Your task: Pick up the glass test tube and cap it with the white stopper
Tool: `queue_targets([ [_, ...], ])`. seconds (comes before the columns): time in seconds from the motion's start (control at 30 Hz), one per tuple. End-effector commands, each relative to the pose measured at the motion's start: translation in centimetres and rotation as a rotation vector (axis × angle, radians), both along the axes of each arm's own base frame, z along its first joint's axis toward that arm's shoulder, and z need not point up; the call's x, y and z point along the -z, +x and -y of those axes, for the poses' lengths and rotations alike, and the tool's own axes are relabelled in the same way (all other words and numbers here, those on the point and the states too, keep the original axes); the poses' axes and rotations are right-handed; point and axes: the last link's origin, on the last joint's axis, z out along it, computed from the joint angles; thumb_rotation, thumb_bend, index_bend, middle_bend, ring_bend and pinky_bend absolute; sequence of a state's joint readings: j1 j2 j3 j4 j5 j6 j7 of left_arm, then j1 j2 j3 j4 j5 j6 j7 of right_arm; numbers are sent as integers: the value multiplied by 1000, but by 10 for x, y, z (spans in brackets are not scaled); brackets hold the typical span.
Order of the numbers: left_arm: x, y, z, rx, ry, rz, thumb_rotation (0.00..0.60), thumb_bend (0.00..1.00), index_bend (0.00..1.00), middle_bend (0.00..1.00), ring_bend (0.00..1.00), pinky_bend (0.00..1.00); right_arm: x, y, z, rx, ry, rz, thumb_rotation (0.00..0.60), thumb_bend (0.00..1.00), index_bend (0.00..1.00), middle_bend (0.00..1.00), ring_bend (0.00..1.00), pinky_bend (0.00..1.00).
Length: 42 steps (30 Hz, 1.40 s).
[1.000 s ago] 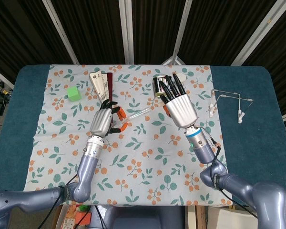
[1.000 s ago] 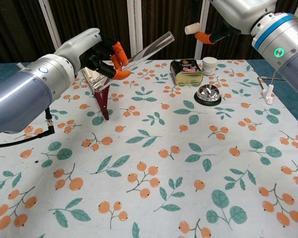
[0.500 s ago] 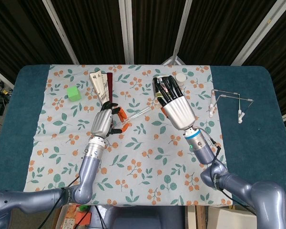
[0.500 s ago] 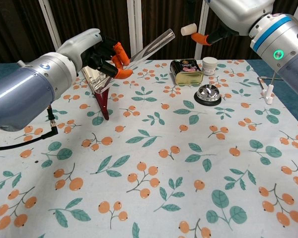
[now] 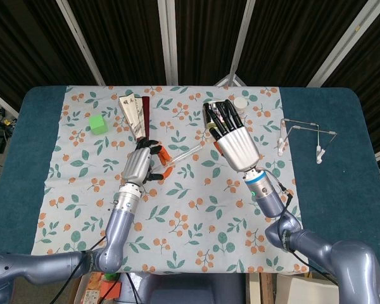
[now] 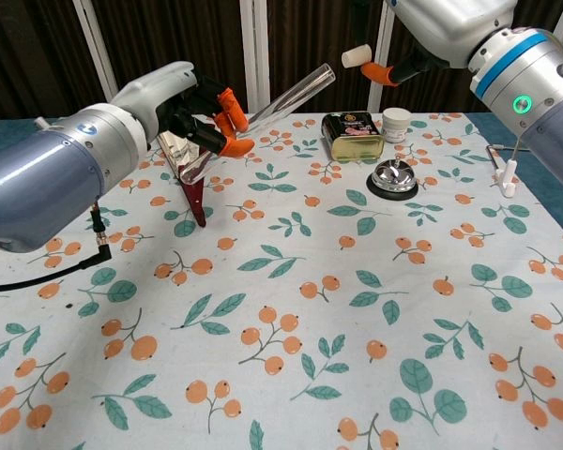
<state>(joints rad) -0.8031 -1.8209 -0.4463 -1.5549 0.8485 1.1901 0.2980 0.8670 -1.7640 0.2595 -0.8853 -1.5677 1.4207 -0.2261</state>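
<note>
Test tube [image 6: 259,122] (tilted) between left fingers [image 6: 227,120]

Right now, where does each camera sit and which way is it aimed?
Head view: high above, looking straight down on the floral tablecloth; both forearms and hands show.
Chest view: low at the table's near edge, facing forward across it; left hand and right forearm show.
Shared: the clear glass test tube held by the left hand, the small brown tin.

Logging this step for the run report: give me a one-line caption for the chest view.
Left hand holds the glass test tube tilted up toward the white stopper pinched by the right hand, not yet capped.
</note>
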Motion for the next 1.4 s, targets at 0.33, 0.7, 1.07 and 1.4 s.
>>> queue_targets([
  [0.33, -11, 5, -1, -64, -48, 21, 600, 606, 669, 689, 181, 0, 1, 1, 0, -13, -6, -18, 600, 408, 682, 226, 15, 0],
  [0.7, -10, 8, 0, -82, -76, 31, 600, 606, 669, 689, 181, 0, 1, 0, 1, -9, -11, -11, 600, 411, 682, 226, 16, 0],
  [1.07, -9, 13, 1, -87, -90, 49, 600, 606, 668, 689, 181, 0, 3, -2, -2, -1, -3, -11, 600, 411, 683, 225, 16, 0],
  [1.4, -7, 15, 1, -109, -110, 68, 600, 606, 668, 689, 181, 0, 3, -1, -3, -5, -1, -12, 600, 412, 682, 225, 16, 0],
])
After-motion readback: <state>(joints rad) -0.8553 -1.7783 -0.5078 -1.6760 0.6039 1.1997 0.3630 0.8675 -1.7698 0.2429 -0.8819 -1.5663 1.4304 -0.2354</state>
